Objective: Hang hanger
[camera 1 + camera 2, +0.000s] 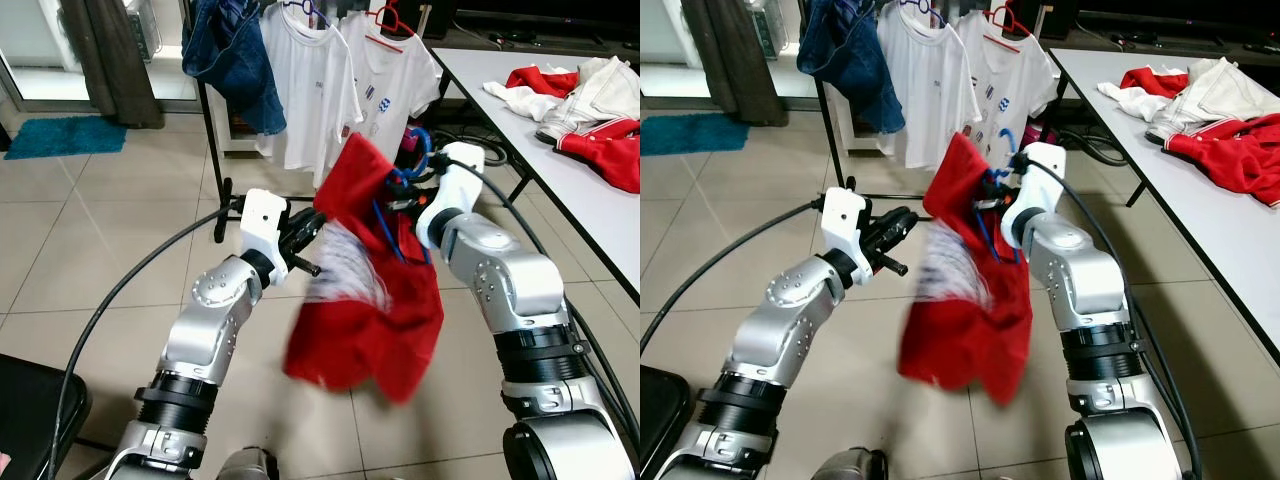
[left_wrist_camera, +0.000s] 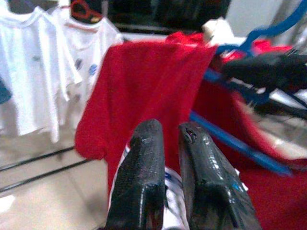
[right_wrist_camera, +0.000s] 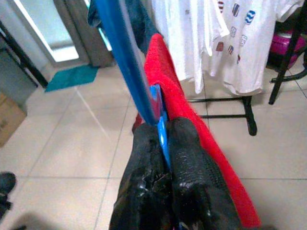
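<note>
While the red T-shirt (image 1: 365,290) droops over the floor, the left eye view shows the right gripper (image 1: 408,182) raised in front of the robot with the blue hanger (image 1: 416,150) clamped in its fingers, the hook curling up just above them. The garment falls away below and toward the left gripper (image 1: 308,252), whose fingers sit at the shirt's edge with the white print. Beyond both, further forward and higher, white T-shirts (image 1: 305,75) hang on a clothes rack (image 1: 213,150), so my guess is the hook must travel up and ahead from the right fingers.

From the right eye view the layout repeats: hanger hook above the right fingers, shirt hanging beneath, rack ahead. A tabletop (image 1: 1200,180) carrying loose red and white clothes lies off beyond the right arm, well apart from the fingers.

Looking along the left wrist view, the left fingers (image 2: 144,182) are narrow, nearly closed, with white printed cloth showing between and just past them; whether they truly pinch it I cannot tell. A blue hanger arm (image 2: 235,146) slants across ahead of them under the red cloth.

Along the right wrist view, the right fingers (image 3: 189,167) are pressed tight on the blue bar, whose long axis runs straight out from the fingertips, red fabric draped beside it.
</note>
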You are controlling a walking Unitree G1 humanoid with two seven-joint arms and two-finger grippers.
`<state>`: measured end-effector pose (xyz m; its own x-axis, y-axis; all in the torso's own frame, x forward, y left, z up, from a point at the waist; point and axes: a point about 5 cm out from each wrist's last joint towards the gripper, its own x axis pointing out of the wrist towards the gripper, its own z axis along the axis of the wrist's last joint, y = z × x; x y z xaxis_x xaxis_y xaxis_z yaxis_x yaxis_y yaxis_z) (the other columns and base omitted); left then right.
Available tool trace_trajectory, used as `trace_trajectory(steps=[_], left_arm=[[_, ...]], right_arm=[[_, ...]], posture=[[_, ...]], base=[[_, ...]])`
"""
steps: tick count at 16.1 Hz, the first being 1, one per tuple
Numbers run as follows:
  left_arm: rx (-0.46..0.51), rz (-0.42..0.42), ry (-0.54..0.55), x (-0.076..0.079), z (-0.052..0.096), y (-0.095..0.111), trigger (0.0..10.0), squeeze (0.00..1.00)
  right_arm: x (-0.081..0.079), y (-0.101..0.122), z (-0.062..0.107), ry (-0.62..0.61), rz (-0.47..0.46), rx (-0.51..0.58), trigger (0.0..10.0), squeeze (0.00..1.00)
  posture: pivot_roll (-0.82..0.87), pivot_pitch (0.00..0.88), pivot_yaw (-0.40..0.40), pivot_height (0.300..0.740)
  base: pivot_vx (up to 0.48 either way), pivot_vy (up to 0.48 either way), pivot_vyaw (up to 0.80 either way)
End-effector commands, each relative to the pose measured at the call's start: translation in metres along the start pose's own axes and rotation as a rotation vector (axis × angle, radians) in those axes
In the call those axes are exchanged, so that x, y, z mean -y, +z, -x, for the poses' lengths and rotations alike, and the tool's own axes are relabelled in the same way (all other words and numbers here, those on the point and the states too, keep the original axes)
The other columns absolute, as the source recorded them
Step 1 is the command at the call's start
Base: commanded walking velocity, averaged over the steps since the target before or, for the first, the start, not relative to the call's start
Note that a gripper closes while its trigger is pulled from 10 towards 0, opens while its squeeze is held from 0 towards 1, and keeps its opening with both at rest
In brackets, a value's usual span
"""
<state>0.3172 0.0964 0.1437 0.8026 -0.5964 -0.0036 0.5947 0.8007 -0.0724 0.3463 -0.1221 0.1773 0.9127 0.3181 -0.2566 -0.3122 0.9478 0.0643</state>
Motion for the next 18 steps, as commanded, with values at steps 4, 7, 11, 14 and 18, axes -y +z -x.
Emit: trace_trajectory(steps=[4,7,11,14,18], left_arm=[[-0.022,-0.042,-0.137,0.013,0.009,0.001,10.0,1.0],[-0.073,-0.133,-0.091,-0.01,0.027,0.003,10.0,1.0],[-0.099,-0.195,-0.181,-0.012,0.041,0.008,10.0,0.0],[-0.089,-0.147,-0.439,0.026,0.035,0.002,10.0,1.0],[-0.057,-0.153,-0.594,0.053,-0.002,-0.007,10.0,1.0]], right_arm=[[0.002,0.003,0.0,0.07,0.141,-0.034,10.0,0.0],[0.011,0.004,0.006,0.159,0.28,-0.088,10.0,0.0],[0.022,0.004,0.008,0.21,0.324,-0.122,10.0,0.0],[0.013,0.01,0.005,0.247,0.289,-0.106,10.0,0.0],[-0.022,0.007,0.001,0.304,0.205,-0.118,10.0,0.0]], posture=[[0.06,0.0,-0.072,0.74],[0.06,0.0,-0.076,0.74],[0.06,0.0,-0.097,0.74],[0.06,0.0,-0.103,0.74],[0.03,0.0,-0.091,0.74]], base=[[0.0,0.0,0.0],[0.0,0.0,0.0],[0.0,0.0,0.0],[0.0,0.0,0.0],[0.0,0.0,0.0]])
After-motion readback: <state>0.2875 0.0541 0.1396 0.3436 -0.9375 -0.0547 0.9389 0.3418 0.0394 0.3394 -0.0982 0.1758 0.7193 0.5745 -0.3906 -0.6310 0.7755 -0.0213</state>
